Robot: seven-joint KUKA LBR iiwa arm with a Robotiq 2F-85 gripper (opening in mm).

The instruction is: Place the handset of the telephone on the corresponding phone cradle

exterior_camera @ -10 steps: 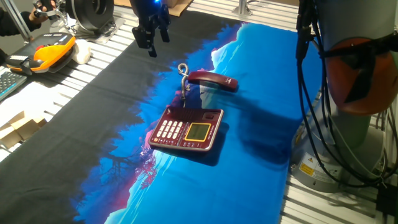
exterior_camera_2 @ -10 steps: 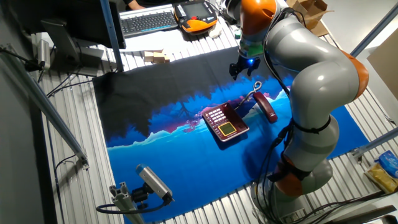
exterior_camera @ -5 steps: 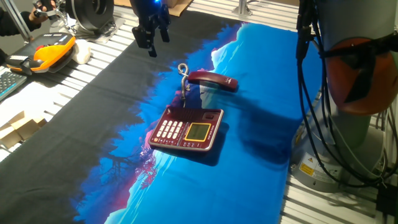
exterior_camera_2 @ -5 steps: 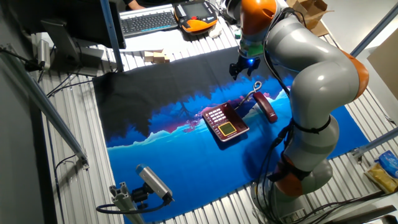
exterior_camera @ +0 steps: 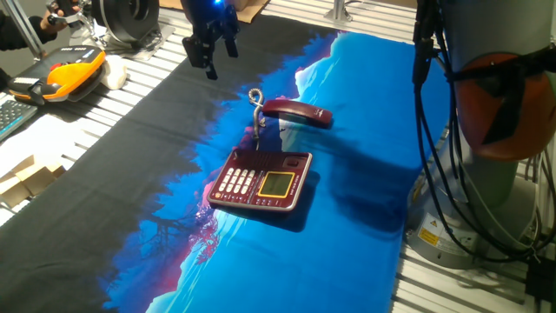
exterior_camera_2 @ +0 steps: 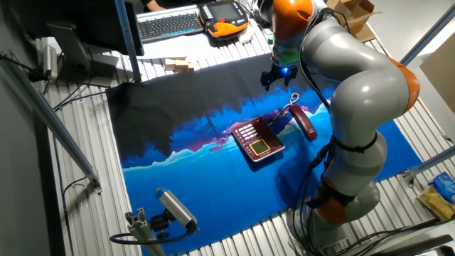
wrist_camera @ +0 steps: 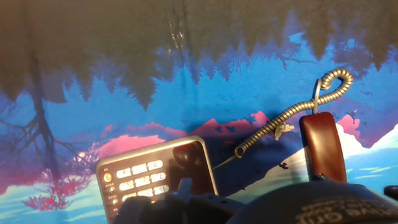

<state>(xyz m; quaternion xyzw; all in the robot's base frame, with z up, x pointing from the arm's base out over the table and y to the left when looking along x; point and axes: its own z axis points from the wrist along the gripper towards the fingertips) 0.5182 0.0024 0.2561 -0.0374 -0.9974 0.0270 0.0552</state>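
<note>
Nothing is done yet: I see the handset [exterior_camera: 298, 113] lying off the telephone [exterior_camera: 261, 181], my gripper [exterior_camera: 209, 57] high above, holding nothing, fingers apparently apart.

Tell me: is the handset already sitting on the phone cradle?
No, the handset lies on the cloth apart from the telephone.

Big silver-grey arm [exterior_camera_2: 359, 85], fat rounded links with orange bands at the joints. Black cables [exterior_camera: 434, 130] trail down its lower column. At the tip, a black two-finger gripper [exterior_camera: 211, 48] with a blue light glowing above it.
</note>
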